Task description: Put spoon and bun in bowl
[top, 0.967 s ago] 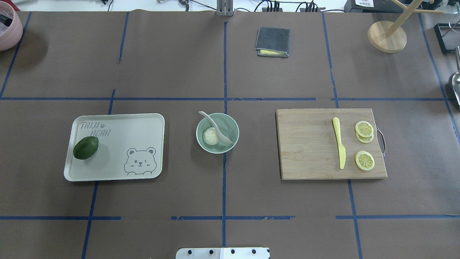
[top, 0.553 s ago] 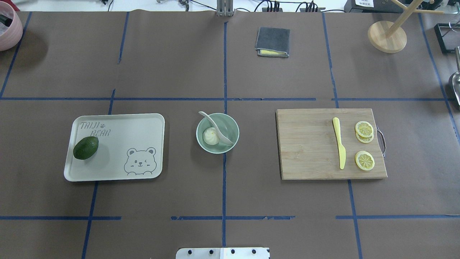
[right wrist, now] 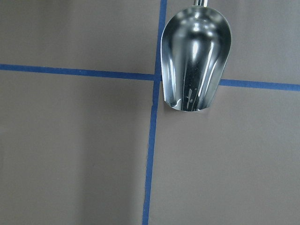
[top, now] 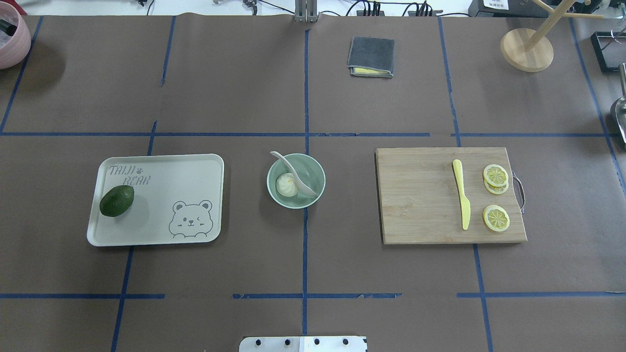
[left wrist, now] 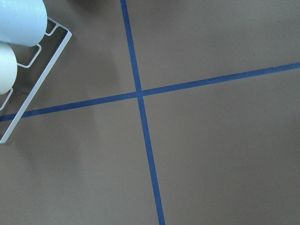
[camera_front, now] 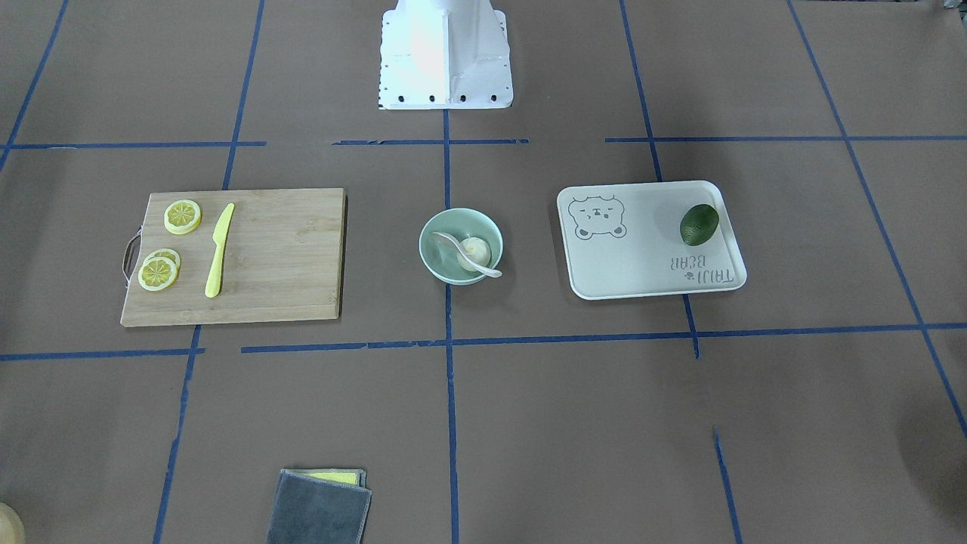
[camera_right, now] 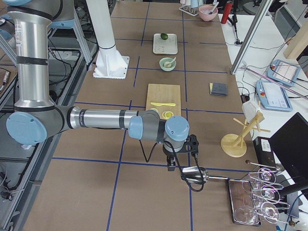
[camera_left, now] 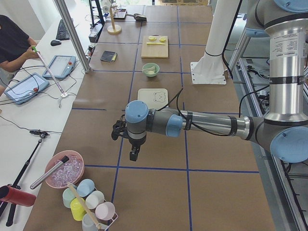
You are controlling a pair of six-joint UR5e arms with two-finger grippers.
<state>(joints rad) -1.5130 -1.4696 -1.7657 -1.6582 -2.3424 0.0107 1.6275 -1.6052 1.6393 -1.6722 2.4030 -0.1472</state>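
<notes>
The pale mint-green bowl (top: 315,172) stands at the table's middle, also in the front view (camera_front: 434,243). The white pleated bun (top: 286,185) lies inside it. The off-white spoon (top: 294,171) rests in the bowl beside the bun, its handle leaning over the far-left rim. Both grippers are far from the bowl, at the table's ends. The left gripper (camera_left: 134,155) shows only in the exterior left view, and the right gripper (camera_right: 171,166) only in the exterior right view. I cannot tell whether either is open or shut. Nothing shows in either gripper.
A bear-printed tray (top: 195,168) with a green avocado (top: 117,201) lies left of the bowl. A wooden cutting board (top: 420,195) with a yellow knife (top: 461,200) and lemon slices (top: 496,218) lies right. A metal scoop (right wrist: 195,61) lies below the right wrist, a cup rack (left wrist: 28,89) below the left.
</notes>
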